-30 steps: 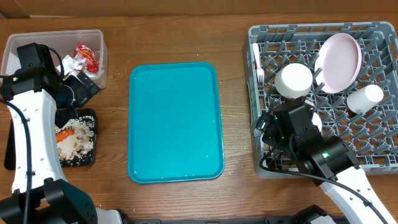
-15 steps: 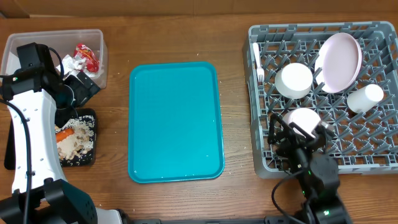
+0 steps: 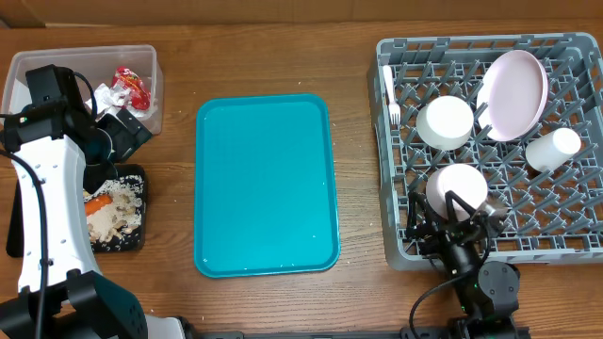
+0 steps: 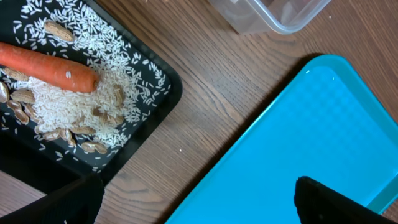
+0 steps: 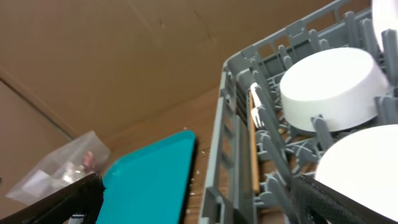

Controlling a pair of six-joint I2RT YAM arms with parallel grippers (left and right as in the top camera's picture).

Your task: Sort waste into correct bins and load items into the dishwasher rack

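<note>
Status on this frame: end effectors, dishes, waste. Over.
Left end effector, right end effector open, empty. Plate, bowls, cup, fork in rack. Carrot, rice in black tray; wrapper in clear tub. Teal tray bare.

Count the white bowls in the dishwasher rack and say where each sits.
2. The far bowl sits in the rack's left half beside the fork; the near bowl sits just in front of it, toward the rack's front edge. No others show.

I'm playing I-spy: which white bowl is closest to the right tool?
The front bowl, right beside the right tool; the other bowl sits farther back in the rack.
</note>
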